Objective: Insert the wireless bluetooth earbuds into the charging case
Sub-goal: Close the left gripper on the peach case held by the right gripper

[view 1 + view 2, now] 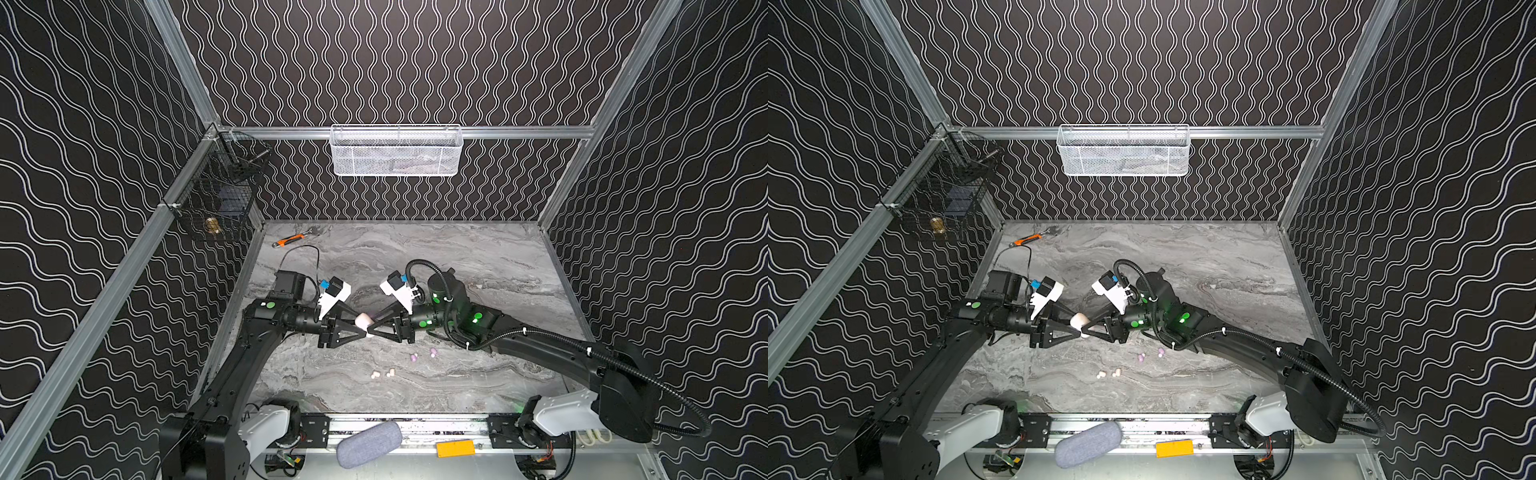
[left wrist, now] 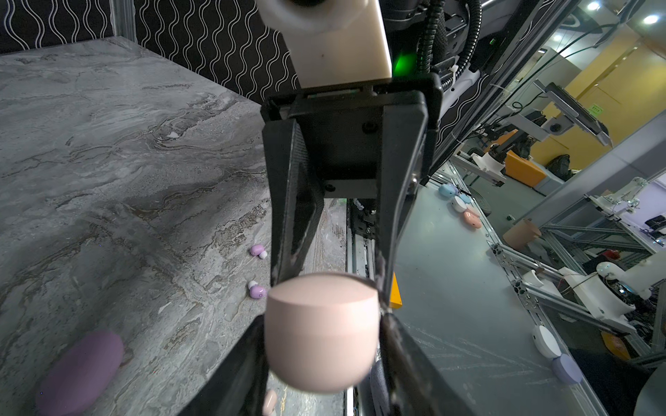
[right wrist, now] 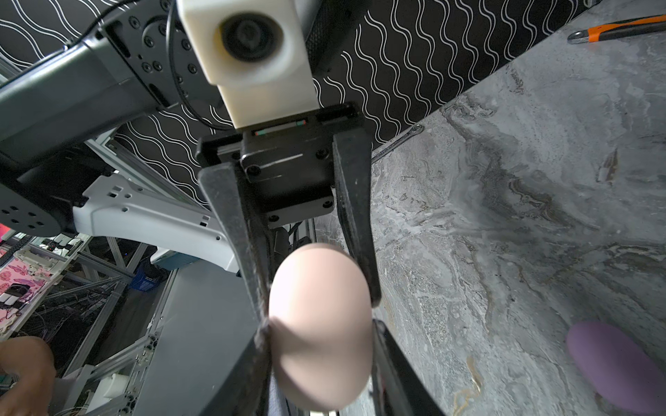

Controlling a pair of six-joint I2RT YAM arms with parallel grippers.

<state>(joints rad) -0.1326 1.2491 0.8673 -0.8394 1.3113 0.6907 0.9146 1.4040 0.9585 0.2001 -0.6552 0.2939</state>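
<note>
Above the worktop's (image 1: 478,257) middle, right end effector (image 1: 371,326) pinches the closed charging case (image 1: 362,320), with left end effector open around it. Best to steady one half and lever the lid gently at its seam.

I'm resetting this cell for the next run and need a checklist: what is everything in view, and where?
pale pink case: one, pale pink, held in the right hand
lilac case: one, lilac, on the table near the hands
lilac earbuds: two, lilac, loose on the table, nearer the front
cream earbuds: two, cream, loose on the table, closest to the front edge
wrench: one, orange-handled, table's back left corner
white mesh basket: one, white, back wall
black wire basket: one, black, left wall
grey pouch: one, grey, front rail
yellow block: one, yellow, front rail
left hand: one, black, part open around the pale pink case
right hand: one, black, closed on it from the opposite side
</note>
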